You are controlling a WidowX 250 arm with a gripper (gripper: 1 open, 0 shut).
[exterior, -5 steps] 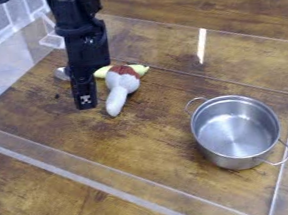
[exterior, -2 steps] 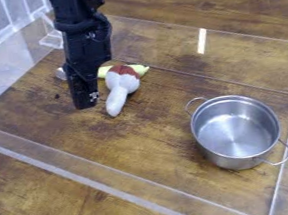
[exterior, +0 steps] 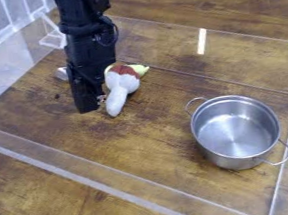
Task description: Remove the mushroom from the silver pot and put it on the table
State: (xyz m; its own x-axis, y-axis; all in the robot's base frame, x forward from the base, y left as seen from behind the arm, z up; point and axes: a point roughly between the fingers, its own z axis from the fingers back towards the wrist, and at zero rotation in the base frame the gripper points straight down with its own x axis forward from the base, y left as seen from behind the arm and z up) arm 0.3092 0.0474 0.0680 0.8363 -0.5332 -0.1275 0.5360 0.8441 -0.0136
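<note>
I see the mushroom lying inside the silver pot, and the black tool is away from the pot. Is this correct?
Not quite: the mushroom is not inside the silver pot. The camera view shows it lying on the table, beside the black tool. The tool is indeed away from the pot.

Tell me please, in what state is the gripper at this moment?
Gripper: closed, low over the table, next to the mushroom; whether the jaws touch it cannot be told.
</note>
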